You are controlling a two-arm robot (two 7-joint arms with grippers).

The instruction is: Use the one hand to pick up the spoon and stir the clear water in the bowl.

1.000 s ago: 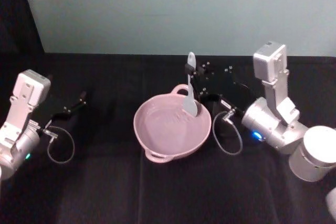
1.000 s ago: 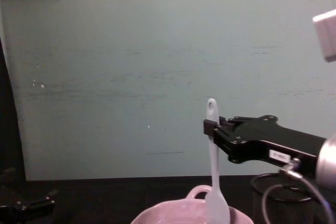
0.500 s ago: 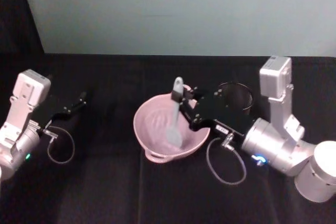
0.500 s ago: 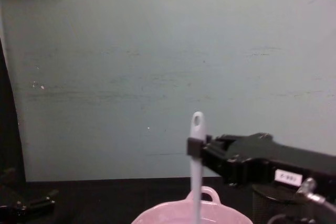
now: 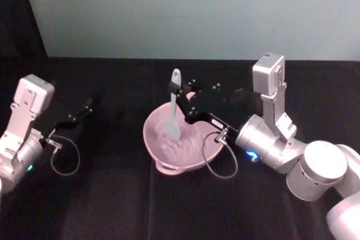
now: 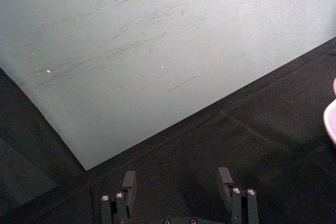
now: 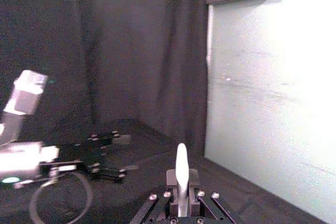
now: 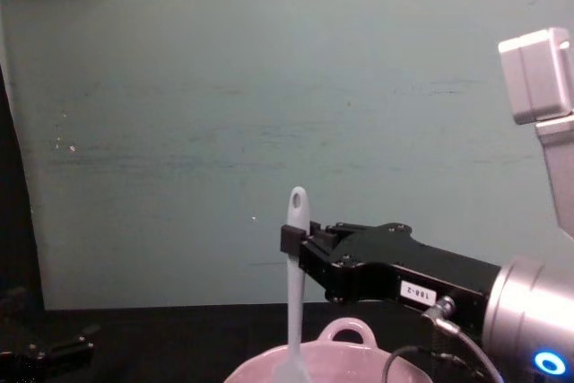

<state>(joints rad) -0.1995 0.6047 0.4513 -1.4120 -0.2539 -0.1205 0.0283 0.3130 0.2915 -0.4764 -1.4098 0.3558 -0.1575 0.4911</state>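
The pale pink bowl (image 5: 160,145) sits mid-table, its loop handle (image 8: 348,330) toward the back. My right gripper (image 5: 180,100) reaches over it from the right and is shut on the white spoon (image 5: 173,108) partway down its handle. The spoon stands nearly upright, its holed tip (image 8: 297,196) up and its head dipped inside the bowl on the left side. The water shows only as faint ripples (image 5: 183,149) in the bowl. In the right wrist view the spoon handle (image 7: 181,174) rises between the shut fingers. My left gripper (image 5: 84,108) rests open over the table at the far left.
A black cloth covers the table (image 5: 112,206), with a pale green wall (image 5: 185,9) behind. A cable loop (image 5: 216,158) from my right wrist hangs over the bowl's right rim. Another cable loop (image 5: 64,158) lies by the left arm.
My right gripper has carried the spoon leftward across the bowl, from the right rim to the left side. The right arm swung in closer. The left arm stayed put.
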